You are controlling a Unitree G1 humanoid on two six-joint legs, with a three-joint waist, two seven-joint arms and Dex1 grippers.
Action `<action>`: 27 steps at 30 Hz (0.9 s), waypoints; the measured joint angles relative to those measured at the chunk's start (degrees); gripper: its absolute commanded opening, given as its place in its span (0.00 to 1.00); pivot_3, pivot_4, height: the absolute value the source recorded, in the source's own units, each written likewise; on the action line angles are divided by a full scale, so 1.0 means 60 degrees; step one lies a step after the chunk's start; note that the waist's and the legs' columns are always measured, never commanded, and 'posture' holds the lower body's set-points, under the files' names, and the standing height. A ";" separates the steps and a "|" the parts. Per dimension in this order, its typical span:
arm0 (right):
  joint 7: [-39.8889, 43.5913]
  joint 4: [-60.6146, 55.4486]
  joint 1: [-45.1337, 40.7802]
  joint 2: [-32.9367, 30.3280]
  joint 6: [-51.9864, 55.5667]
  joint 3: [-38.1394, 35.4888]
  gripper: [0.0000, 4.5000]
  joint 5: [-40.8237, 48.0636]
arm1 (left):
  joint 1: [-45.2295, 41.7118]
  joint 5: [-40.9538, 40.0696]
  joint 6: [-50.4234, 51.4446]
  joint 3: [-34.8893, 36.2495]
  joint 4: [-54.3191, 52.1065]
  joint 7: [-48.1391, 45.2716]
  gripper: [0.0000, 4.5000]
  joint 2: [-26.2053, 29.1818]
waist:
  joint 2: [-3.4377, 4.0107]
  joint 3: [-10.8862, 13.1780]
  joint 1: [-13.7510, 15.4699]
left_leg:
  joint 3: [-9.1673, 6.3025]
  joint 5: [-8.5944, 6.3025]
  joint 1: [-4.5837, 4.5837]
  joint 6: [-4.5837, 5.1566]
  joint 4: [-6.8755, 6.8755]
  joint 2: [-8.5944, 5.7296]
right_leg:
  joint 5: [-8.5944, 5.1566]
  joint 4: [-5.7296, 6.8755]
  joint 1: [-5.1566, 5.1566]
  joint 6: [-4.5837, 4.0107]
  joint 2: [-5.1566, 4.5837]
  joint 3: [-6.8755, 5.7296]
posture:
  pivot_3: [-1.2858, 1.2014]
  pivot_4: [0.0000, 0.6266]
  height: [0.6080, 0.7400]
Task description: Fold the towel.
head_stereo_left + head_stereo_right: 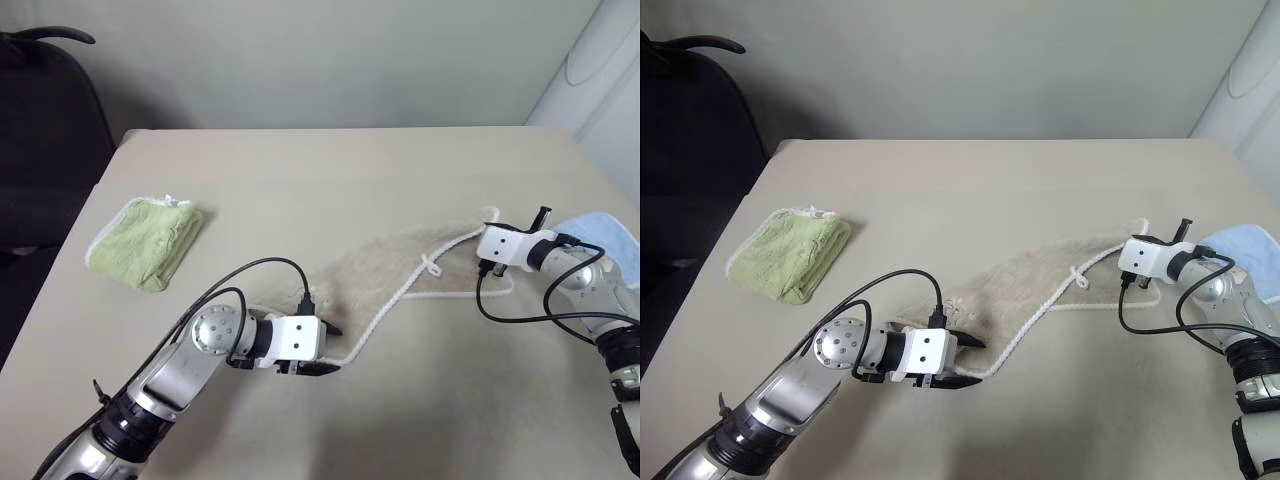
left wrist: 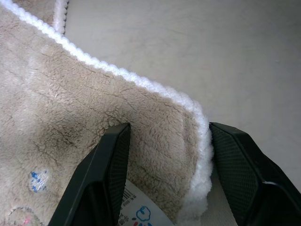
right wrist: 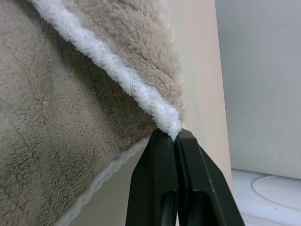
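The towel (image 1: 400,275) is laid out on the bench (image 1: 330,170), its long axis running from the near left, beside the left gripper (image 1: 322,349), up to the far right, where the right gripper (image 3: 175,136) is found. A white corded edge (image 1: 400,298) is seen along its near side, with a small loop (image 1: 431,266) toward the right end. The fingers of the left gripper are held apart, one black finger (image 2: 106,174) resting over the pile and the other just outside the corded corner, so that the near-left corner lies between them without being pinched. The fingers of the right gripper are pressed together on the corded edge at the far-right corner, as seen in the right wrist view. Since both ends are already attended, the coming move is judged to turn on the left corner: it lies straight ahead of the open fingers, and the left arm is clearly the nearer one to it. A small sewn-in label (image 2: 138,212) with a barcode and a blue printed mark is seen between the left fingers, but no writing on it can be read. A green folded towel (image 1: 148,240) lies well apart at the far left, and a light blue cloth (image 1: 608,235) just past the right arm.
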 measured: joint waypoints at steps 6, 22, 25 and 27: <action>0.0071 -0.0286 0.0149 0.0003 0.0192 0.0000 0.00 -0.0002 | -0.0051 -0.0104 0.0221 0.0020 0.0017 -0.0104 0.77 -0.0018 | 0.0001 -0.0001 0.0000 | 0.0000 0.0001 0.0000 -0.0001 0.0001 0.0000 | 0.0000 0.0000 0.0000 0.0000 0.0000 0.0000 | 0.52 0.24 1.00; 0.0196 -0.0874 0.0300 0.0033 0.0632 0.0000 0.00 -0.0004 | -0.0452 -0.0168 0.0585 -0.0169 0.0308 -0.0527 0.96 -0.0143 | 0.0007 -0.0006 0.0009 | -0.0001 0.0001 0.0003 -0.0002 0.0004 -0.0001 | 0.0000 0.0001 0.0004 0.0000 0.0000 -0.0001 | 0.52 0.24 1.00; 0.0201 -0.0955 0.0310 0.0089 0.0674 0.0000 0.00 -0.0002 | -0.0507 -0.0168 0.0515 -0.0256 0.0458 -0.0722 0.79 -0.0205 | 0.0028 -0.0025 0.0015 | -0.0001 0.0001 0.0012 -0.0001 0.0003 -0.0001 | 0.0000 0.0000 0.0013 0.0000 -0.0001 -0.0001 | 0.52 0.24 1.00; 0.0209 -0.1056 0.0351 0.0145 0.0725 0.0000 0.00 0.0000 | -0.0497 -0.0190 0.0512 -0.0322 0.0514 -0.0824 0.64 -0.0283 | 0.0051 -0.0039 0.0048 | -0.0001 -0.0002 0.0022 0.0004 0.0007 -0.0007 | 0.0000 -0.0003 0.0029 0.0002 -0.0006 -0.0001 | 0.52 0.24 1.00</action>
